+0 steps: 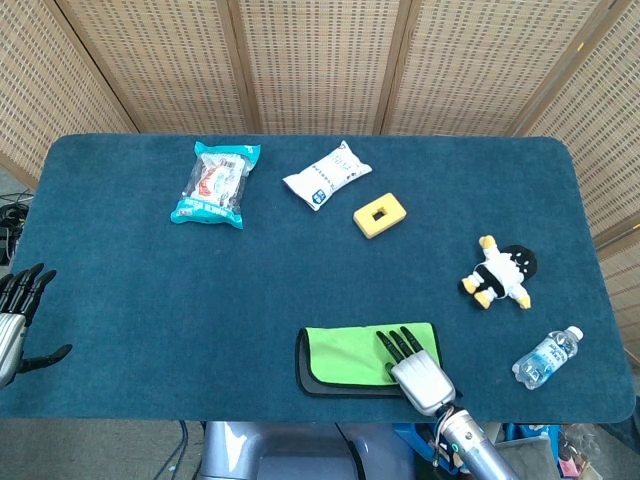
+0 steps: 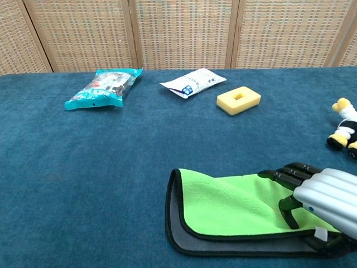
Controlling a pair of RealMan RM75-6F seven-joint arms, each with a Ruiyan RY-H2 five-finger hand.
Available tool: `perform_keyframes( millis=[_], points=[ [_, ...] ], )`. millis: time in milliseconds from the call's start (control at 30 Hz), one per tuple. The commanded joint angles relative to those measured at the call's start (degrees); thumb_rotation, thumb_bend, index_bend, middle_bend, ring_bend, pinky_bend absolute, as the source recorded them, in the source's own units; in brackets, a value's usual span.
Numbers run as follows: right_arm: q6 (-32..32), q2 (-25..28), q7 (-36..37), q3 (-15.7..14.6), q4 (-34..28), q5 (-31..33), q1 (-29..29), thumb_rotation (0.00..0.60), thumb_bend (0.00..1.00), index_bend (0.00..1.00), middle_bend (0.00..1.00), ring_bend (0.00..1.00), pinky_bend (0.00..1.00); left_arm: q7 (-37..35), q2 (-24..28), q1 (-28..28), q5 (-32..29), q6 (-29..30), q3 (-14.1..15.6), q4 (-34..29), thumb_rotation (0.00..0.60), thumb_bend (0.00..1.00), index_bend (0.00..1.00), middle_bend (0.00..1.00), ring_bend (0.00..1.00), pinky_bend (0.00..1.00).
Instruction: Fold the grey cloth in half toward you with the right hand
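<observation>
Chest view: the grey cloth [image 2: 234, 229] lies at the near tabletop [image 2: 111, 167] edge, its green flap pinched by the right hand [image 2: 321, 204]. The flap should be laid down with edges matched.

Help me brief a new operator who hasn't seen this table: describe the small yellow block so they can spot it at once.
On the blue table, look toward the far edge, slightly right of centre. The yellow block lies just right of and nearer than the white packet. It is the only yellow rectangular piece with a square hole through its middle.
</observation>
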Motion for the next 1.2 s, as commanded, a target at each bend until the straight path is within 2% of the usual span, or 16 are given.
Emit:
perform_keyframes(
  millis=[33,233,300,333,433,533,767,967,1100,1200],
  points=[
    [-0.21,0.11,0.00,-0.08,0.06,-0.56,-0.24,0.600,0.57,0.61,0.00,0.00,0.00,0.02,0.00,0.01,-0.03,0.00,-0.01,0.00,0.600,0.16,0.00,0.00,0.00,0.00],
    [-0.91,0.21,-0.31,0.15,0.28,-0.97,-0.60,0.600,0.57,0.60,0.00,0.00,0.00,0.12,0.03,0.01,-0.16,-0.06,-0.05,-0.08,0.600,0.16,0.00,0.00,0.00,0.00],
    [-1.21,0.33,-0.45,0.17,0.33,-1.15,-0.66,0.600,0.57,0.49,0.00,0.00,0.00,0.13,0.02,0.01,-0.18,-0.07,-0.06,-0.07,0.600,0.16,0.00,0.00,0.00,0.00],
    [-1.33,0.40,-0.50,0.19,0.34,-1.21,-0.65,0.600,0.55,0.38,0.00,0.00,0.00,0.15,0.02,0.01,-0.17,-0.08,-0.06,-0.08,0.600,0.16,0.00,0.00,0.00,0.00],
    [-1.98,1.04,-0.02,0.32,-0.23,-1.61,-0.40,0.600,0.43,0.16,0.00,0.00,0.00,0.09,0.04,0.02,-0.24,-0.07,-0.09,-0.07,0.600,0.16,0.00,0.00,0.00,0.00],
    [-2.06,1.84,1.29,0.65,-1.05,-2.71,-0.11,0.600,0.38,0.08,0.00,0.00,0.00,0.05,0.06,0.01,-0.32,-0.11,-0.13,-0.05,0.600,0.16,0.00,0.00,0.00,0.00],
    [-2.69,4.05,5.80,1.51,-2.57,-8.51,2.25,0.600,0.36,0.08,0.00,0.00,0.00,0.02,0.07,0.02,-0.38,-0.10,-0.18,-0.04,0.600,0.16,0.00,0.00,0.00,0.00],
    [-5.25,4.43,8.79,2.76,-3.26,-11.27,5.08,0.600,0.36,0.18,0.00,0.00,0.00,0.04,0.06,0.02,-0.63,-0.16,-0.29,0.00,0.600,0.16,0.00,0.00,0.00,0.00],
    [-7.56,3.52,8.89,3.49,-4.15,-10.99,6.34,0.600,0.36,0.23,0.00,0.00,0.00,0.07,0.02,-0.07,-1.02,-0.39,-0.43,0.11,0.600,0.16,0.00,0.00,0.00,0.00],
    [-8.60,2.53,8.14,3.99,-4.69,-10.32,6.70,0.600,0.36,0.30,0.00,0.00,0.00,0.01,0.03,-0.17,-1.37,-0.67,-0.55,0.18,0.600,0.16,0.00,0.00,0.00,0.00]
  ],
)
